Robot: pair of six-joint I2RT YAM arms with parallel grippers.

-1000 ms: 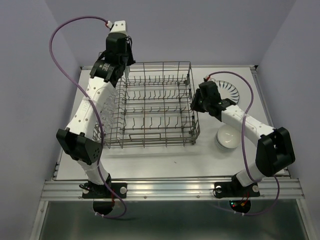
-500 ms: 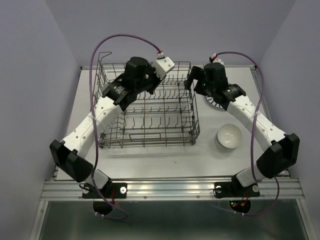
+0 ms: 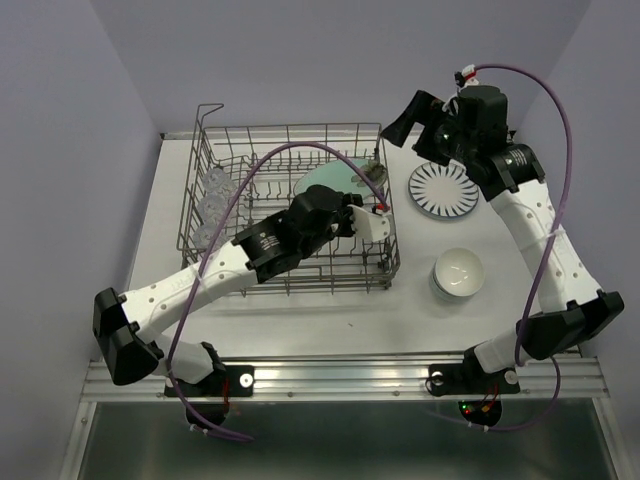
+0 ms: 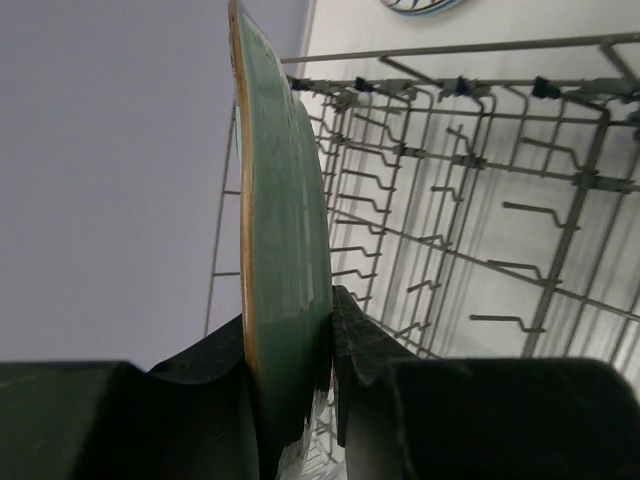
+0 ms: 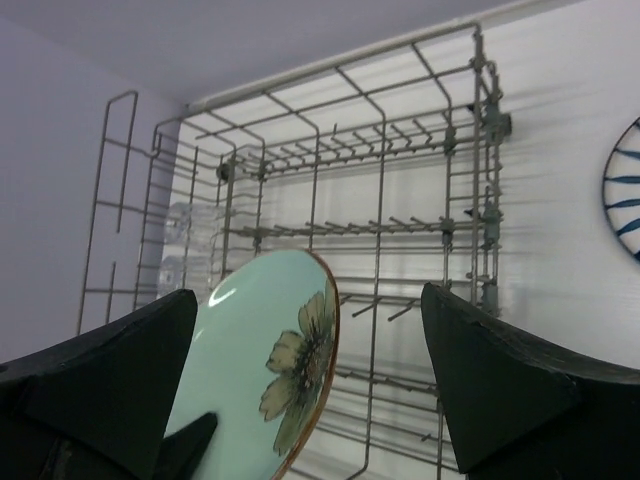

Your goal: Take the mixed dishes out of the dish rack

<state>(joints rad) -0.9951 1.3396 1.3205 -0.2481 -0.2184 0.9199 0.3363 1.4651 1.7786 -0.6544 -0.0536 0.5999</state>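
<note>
The grey wire dish rack (image 3: 290, 262) stands mid-table. My left gripper (image 3: 355, 198) reaches across it and is shut on the lower rim of a pale green plate (image 3: 328, 181) with a flower print, held on edge above the rack's right part. In the left wrist view the plate (image 4: 285, 220) runs edge-on between the fingers (image 4: 365, 340). My right gripper (image 3: 415, 122) hangs open, high over the rack's back right corner. Its view looks down on the plate (image 5: 255, 370) and rack (image 5: 400, 230). Clear glasses (image 3: 208, 200) stand along the rack's left side.
A white plate with dark blue stripes (image 3: 445, 190) lies flat on the table right of the rack. Stacked white bowls (image 3: 458, 272) sit nearer, at the right. The table's back edge meets the wall just behind the rack.
My left arm has swung from the rack's back left corner across to its right part, and the green plate now shows in its grip. My right arm rose up and back, and its jaws opened wide.
</note>
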